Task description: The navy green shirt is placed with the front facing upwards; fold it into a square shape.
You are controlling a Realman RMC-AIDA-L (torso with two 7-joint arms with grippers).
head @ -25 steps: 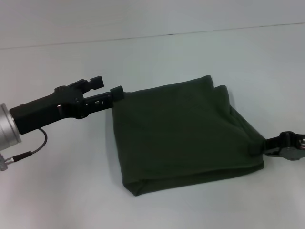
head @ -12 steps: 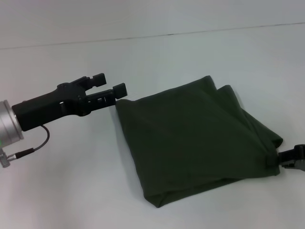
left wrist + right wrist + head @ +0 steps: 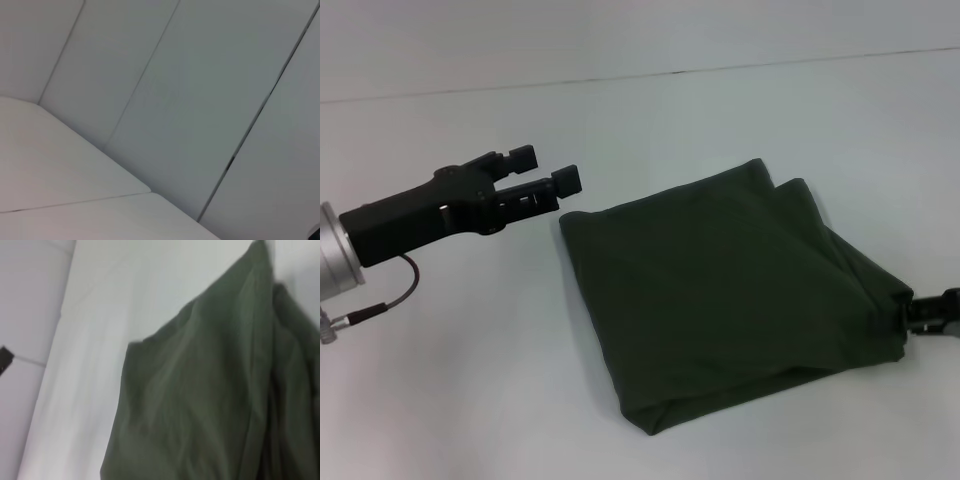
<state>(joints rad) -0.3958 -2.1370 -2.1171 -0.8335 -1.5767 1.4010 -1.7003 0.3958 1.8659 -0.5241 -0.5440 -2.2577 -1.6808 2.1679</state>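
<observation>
Lying on the white tabletop (image 3: 470,400), the navy green shirt (image 3: 730,290) is folded into a roughly square bundle, turned a little so that one corner points toward the robot. Only the head view shows the whole bundle together with both arms. In it the left pincer (image 3: 552,172) hangs just beside the shirt's far left corner, apart from the cloth, with its two fingers spread and nothing between them. The right pincer (image 3: 920,315) is at the shirt's right corner, where the cloth is gathered into a small bunch; most of this pincer is cut off by the picture's edge, so I cannot tell if it pinches the cloth or only touches it. The right wrist view gives a close look at the shirt (image 3: 215,390), with soft folds and layered edges on the pale surface, but it shows only a dark fingertip at the left edge. The left wrist view shows only pale panels and thin seams, with neither shirt nor pincer. The chest letters are not visible in any view.
</observation>
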